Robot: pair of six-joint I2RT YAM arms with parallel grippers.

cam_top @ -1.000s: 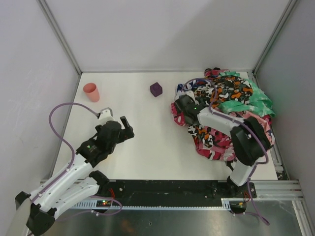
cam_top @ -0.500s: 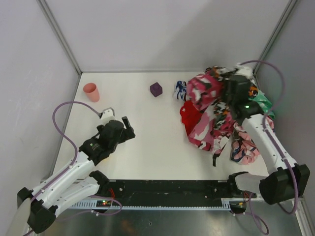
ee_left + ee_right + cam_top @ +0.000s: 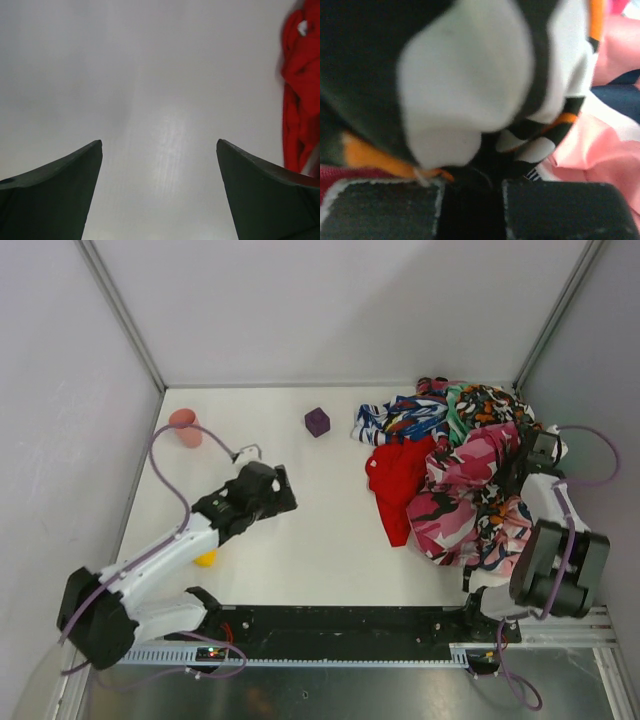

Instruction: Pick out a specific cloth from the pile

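The plain red cloth (image 3: 398, 480) lies flat on the table at the left edge of the pile (image 3: 475, 490), mostly uncovered. It also shows at the right edge of the left wrist view (image 3: 300, 90). My left gripper (image 3: 278, 490) is open and empty over bare table, well left of the red cloth; its jaws stand wide apart (image 3: 160, 145). My right gripper (image 3: 533, 453) sits at the pile's far right side, half buried in fabric. Its jaws (image 3: 471, 182) are nearly together with orange-black-white cloth (image 3: 465, 75) bunched in and over them.
A purple cube (image 3: 317, 421) sits at the back centre. A pink cup (image 3: 184, 427) stands at the back left, crossed by the left arm's cable. A small yellow object (image 3: 206, 558) lies beside the left arm. Blue-white cloth (image 3: 395, 418) lies behind the red cloth.
My right arm swung from the pile's left side to its right, dragging patterned cloths over and uncovering the red cloth. My left gripper moved forward and right toward the table's middle.
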